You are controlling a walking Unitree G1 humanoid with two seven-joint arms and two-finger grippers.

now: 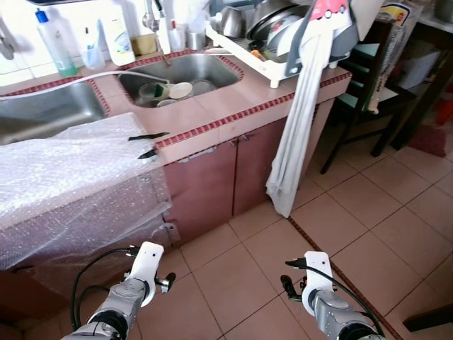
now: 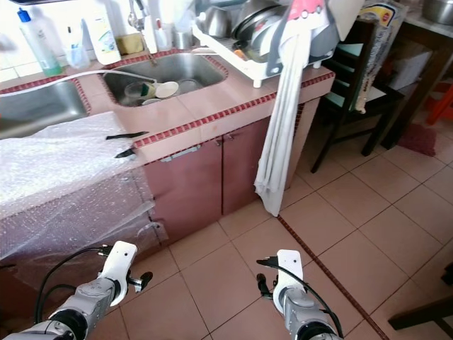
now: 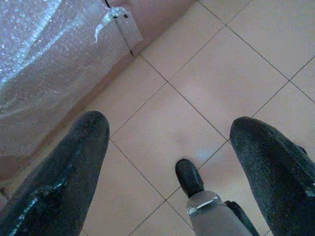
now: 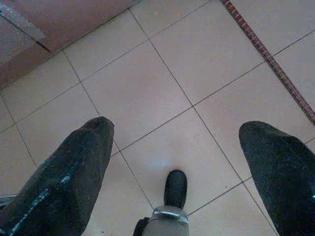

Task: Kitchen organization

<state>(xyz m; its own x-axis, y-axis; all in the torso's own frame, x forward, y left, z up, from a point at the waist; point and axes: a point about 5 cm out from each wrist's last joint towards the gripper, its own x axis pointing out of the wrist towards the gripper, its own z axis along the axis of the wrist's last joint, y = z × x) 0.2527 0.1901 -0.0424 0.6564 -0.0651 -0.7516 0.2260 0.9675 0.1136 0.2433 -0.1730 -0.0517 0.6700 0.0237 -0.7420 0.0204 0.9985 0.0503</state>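
Note:
A tiled counter (image 1: 212, 120) holds two steel sinks. The right sink (image 1: 177, 78) contains several cups and bowls. A white dish rack (image 1: 283, 42) full of pots and plates stands at the counter's right end. Bubble wrap (image 1: 71, 177) drapes over the counter's left part and down its front. Two thin black objects (image 1: 147, 137) lie at the wrap's edge. Both arms hang low before the cabinet, the left arm (image 1: 134, 283) and the right arm (image 1: 318, 287). My left gripper (image 3: 170, 123) and right gripper (image 4: 178, 125) are open over bare floor tiles, holding nothing.
A long white cloth (image 1: 301, 120) hangs from the rack nearly to the floor. Bottles (image 1: 56, 42) line the back wall. A dark chair (image 1: 361, 99) and table stand to the right. The cabinet doors (image 1: 233, 177) are closed. Beige floor tiles (image 1: 368, 212) stretch to the right.

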